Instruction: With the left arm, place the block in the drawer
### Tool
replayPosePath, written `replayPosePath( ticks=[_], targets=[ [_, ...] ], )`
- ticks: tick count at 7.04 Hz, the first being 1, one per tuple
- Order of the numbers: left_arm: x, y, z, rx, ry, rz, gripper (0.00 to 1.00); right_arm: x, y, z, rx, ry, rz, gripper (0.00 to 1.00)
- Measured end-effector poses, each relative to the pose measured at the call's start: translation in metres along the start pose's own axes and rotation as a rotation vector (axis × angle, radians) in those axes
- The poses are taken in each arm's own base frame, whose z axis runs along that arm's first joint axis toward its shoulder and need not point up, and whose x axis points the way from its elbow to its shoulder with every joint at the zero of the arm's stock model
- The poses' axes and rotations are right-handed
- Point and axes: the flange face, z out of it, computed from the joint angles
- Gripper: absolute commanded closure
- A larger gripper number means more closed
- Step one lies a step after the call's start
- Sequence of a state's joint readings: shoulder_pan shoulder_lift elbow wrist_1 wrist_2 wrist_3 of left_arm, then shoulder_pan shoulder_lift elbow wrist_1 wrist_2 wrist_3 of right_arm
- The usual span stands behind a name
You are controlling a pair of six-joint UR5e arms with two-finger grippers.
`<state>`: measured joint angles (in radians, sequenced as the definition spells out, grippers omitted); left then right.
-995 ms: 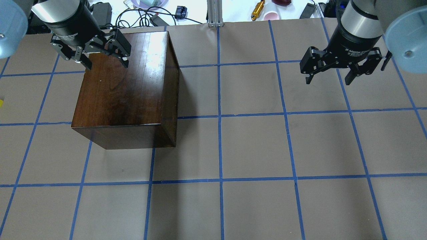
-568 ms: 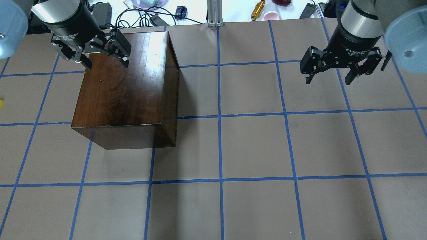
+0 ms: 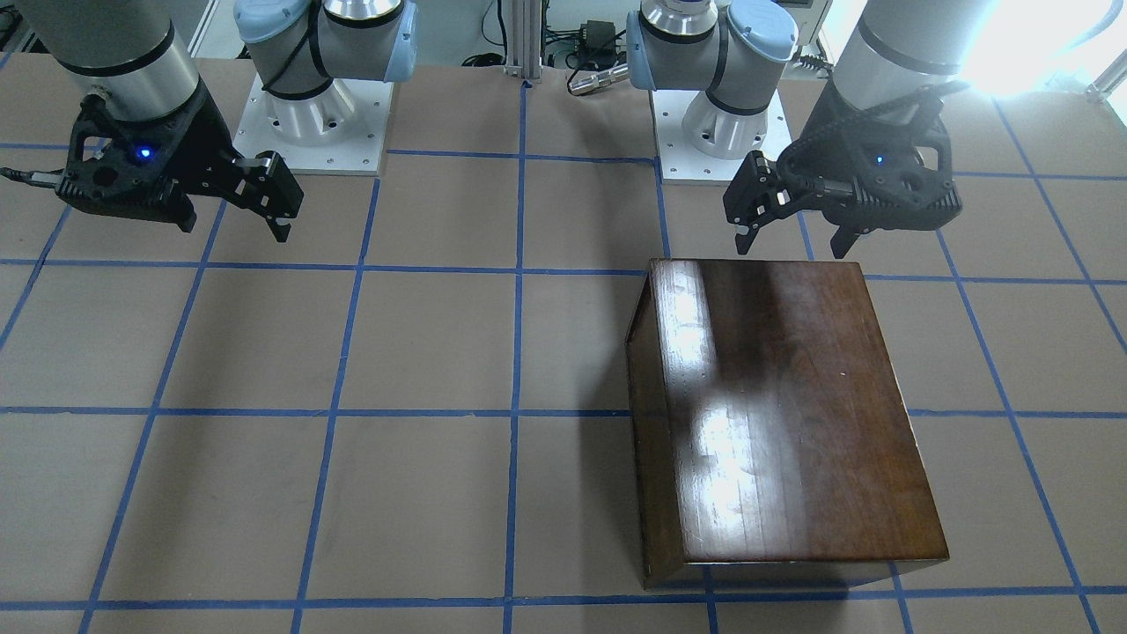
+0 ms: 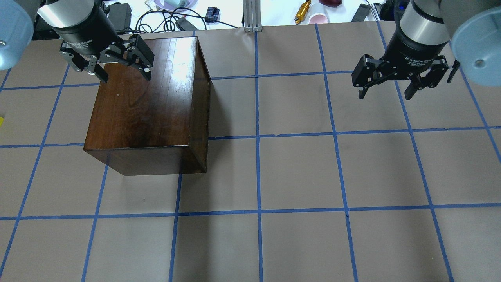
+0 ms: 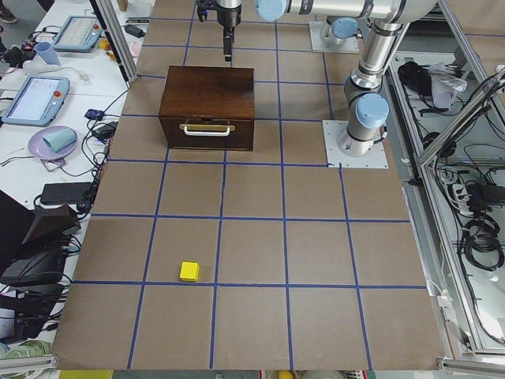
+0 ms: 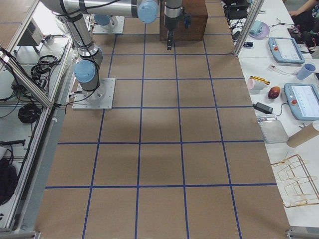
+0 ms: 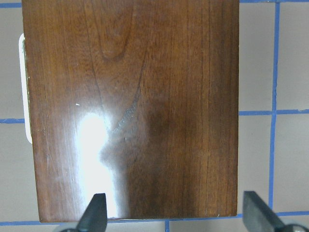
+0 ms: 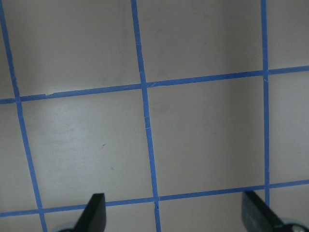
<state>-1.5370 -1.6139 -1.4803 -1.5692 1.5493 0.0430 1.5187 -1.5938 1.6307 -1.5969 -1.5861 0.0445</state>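
The dark-brown cabinet point(image 4: 148, 102) stands on the table's left half, and its top fills the left wrist view point(image 7: 135, 106). Its drawer point(image 5: 205, 136) is closed, with the metal pull showing in the exterior left view. The yellow block point(image 5: 189, 271) lies on the table well in front of the drawer, and only a sliver of it point(image 4: 1, 120) shows at the overhead view's left edge. My left gripper point(image 4: 125, 76) hovers open and empty above the cabinet's far left corner, and also shows in the front-facing view point(image 3: 792, 249). My right gripper point(image 4: 384, 96) is open and empty over the table's right side.
Blue tape lines point(image 4: 258, 137) grid the brown table. Cables, cups and tools point(image 4: 180, 15) lie on the white bench past the far edge. Tablets and a purple plate point(image 5: 51, 142) lie on the side bench. The arm bases point(image 3: 308, 114) stand at the robot's side.
My left gripper has stayed still above the cabinet. Nothing has moved.
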Motion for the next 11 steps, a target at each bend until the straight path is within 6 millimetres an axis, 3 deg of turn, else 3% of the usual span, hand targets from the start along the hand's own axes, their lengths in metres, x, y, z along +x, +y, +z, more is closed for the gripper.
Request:
replayPosePath(
  ticks=[7,9,11],
  targets=[
    [-0.005,0.001,-0.002,0.006,-0.003,-0.006,0.0,0.0,0.0,0.0,0.0,0.001,0.0,0.0],
    [-0.031,-0.009,0.003,-0.003,-0.003,-0.046,0.0,0.0,0.0,0.0,0.0,0.0,0.0,0.0],
    [-0.079,-0.029,0.017,-0.009,-0.002,-0.084,0.0,0.0,0.0,0.0,0.0,0.0,0.0,0.0]
  ],
)
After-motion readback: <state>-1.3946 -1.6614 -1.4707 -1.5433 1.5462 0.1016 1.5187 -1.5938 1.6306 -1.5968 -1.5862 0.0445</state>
